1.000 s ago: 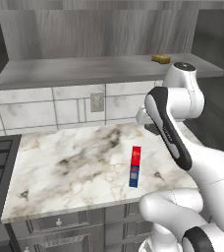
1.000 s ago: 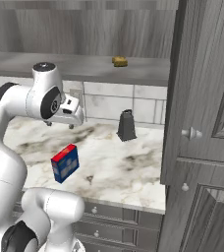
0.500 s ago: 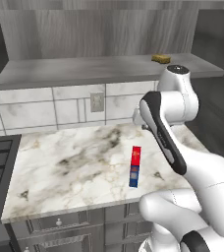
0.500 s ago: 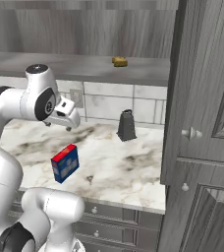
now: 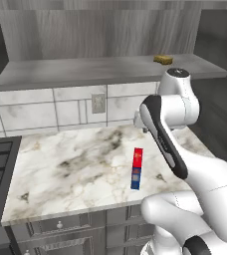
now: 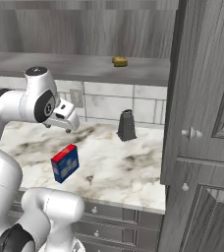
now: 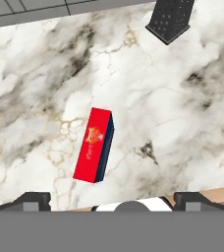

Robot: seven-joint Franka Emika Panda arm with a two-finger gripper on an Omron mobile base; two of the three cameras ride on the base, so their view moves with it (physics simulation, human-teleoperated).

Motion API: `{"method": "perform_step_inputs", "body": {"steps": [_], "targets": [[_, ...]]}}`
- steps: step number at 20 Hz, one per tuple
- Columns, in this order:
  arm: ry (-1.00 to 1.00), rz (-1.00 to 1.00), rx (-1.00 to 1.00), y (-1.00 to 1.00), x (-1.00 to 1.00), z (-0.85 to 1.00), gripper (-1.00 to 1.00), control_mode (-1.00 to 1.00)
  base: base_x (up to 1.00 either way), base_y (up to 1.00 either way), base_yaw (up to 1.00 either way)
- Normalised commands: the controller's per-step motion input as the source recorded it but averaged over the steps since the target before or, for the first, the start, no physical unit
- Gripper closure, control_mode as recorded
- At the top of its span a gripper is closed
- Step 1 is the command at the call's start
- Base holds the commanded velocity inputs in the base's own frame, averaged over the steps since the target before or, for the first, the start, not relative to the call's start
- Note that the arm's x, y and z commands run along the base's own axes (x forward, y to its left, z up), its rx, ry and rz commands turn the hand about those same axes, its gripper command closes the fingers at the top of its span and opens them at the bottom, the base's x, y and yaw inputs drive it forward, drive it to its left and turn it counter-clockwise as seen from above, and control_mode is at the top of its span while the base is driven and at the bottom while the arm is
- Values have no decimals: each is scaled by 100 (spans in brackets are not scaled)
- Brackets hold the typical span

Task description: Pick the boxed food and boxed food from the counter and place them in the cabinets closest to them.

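hand view, slim red carton [image 7: 94,145] upright on veined marble counter [image 7: 182,123], jaws seemingly spread

Readable text, entry one: the slim red carton with blue and yellow print [image 7: 94,144], standing on the white marble-look counter with grey-brown veins [image 7: 182,113]. I see an orange-yellow emblem and a line of small print on its red top face, but I cannot make out a single letter. Its blue front face [image 6: 65,164] gives me only blurred patches. I can read nothing anywhere else.
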Motion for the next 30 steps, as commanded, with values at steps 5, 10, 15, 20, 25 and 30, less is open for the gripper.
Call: {"method": "perform_step_inputs", "body": {"steps": [5, 10, 15, 20, 25, 30], "targets": [[0, -2, -4, 5, 0, -36, -100, -100, 0, 0, 0], [2, -2, -5, 7, 0, -44, -100, -100, 0, 0, 0], [0, -3, -1, 2, 2, -38, -100, -100, 0, 0, 0], [2, -3, 0, 3, 12, -36, -100, -100, 0, 0, 0], [1, -4, 0, 5, 14, -30, -100, -100, 0, 0, 0], [0, -5, 0, 11, 15, -30, -100, -100, 0, 0, 0]]}}
